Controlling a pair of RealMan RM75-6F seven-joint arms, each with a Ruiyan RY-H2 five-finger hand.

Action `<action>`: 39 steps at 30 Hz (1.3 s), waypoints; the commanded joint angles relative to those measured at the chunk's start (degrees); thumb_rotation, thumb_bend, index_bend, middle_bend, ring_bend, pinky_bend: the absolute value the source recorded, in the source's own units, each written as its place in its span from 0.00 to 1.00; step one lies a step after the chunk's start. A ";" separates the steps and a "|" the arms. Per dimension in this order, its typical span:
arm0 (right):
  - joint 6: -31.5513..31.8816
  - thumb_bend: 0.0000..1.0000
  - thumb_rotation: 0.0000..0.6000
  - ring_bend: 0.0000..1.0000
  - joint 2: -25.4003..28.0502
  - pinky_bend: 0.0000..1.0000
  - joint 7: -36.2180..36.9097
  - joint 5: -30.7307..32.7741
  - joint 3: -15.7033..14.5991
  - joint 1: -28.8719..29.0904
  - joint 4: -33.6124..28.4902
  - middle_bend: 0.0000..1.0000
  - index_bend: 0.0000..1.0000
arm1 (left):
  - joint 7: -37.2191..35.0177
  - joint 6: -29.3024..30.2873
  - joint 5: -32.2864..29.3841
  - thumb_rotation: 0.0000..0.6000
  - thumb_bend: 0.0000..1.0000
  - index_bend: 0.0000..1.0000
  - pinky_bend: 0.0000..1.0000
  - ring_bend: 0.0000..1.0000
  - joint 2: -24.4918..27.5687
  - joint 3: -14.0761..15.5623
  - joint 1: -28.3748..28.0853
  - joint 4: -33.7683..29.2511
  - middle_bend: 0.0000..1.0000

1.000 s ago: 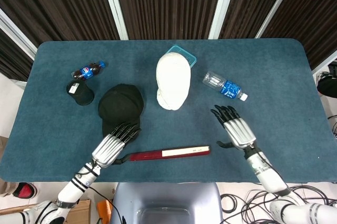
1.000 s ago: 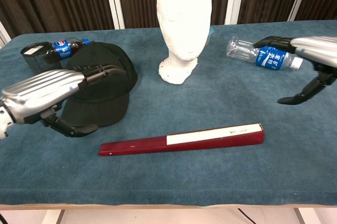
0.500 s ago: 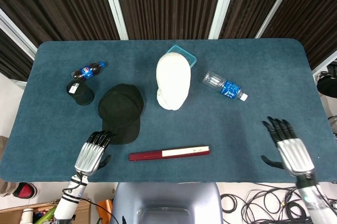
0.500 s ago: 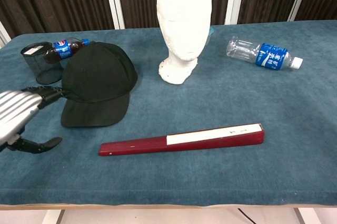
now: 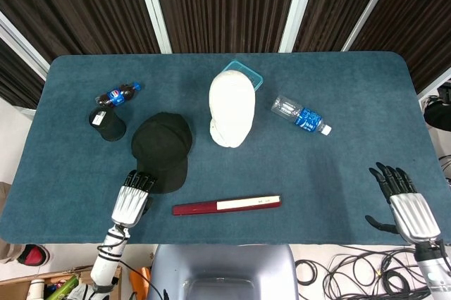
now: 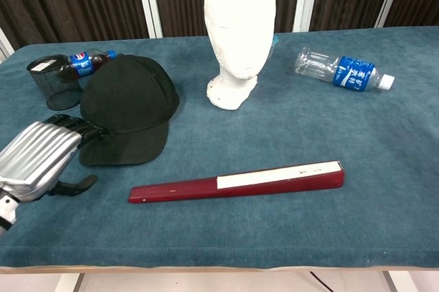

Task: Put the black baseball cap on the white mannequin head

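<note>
Black baseball cap [image 5: 162, 150] lies flat on the table [image 5: 338, 166], left of the upright white mannequin head [image 5: 231, 109]. Left hand [image 5: 131, 198] at the cap's near edge, fingers spread, empty. Right hand [image 5: 407, 205] near right, fingers spread, holding nothing.

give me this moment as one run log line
black baseball cap: flat on table, unheld | white mannequin head: upright, bare | left hand: at cap brim edge, empty | right hand: open, far from cap
</note>
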 commanded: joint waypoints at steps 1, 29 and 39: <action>-1.36 0.10 1.00 0.00 0.44 0.04 -0.91 0.78 0.16 0.21 -0.78 0.00 0.00 | -1.96 1.17 0.89 1.00 0.28 0.37 0.26 0.28 -3.76 -0.37 -1.74 6.43 0.36; -6.91 0.10 1.00 0.00 2.61 0.04 -2.50 2.65 0.77 0.29 -3.34 0.00 0.00 | -7.17 1.66 -0.29 1.00 0.43 0.66 0.32 0.48 -12.18 -0.23 -7.21 25.32 0.62; -6.64 0.10 1.00 0.00 3.52 0.04 -0.79 2.80 1.34 -0.23 -3.64 0.00 0.00 | -9.62 13.75 1.53 1.00 0.46 0.72 0.36 0.53 -9.56 1.45 -7.02 27.32 0.69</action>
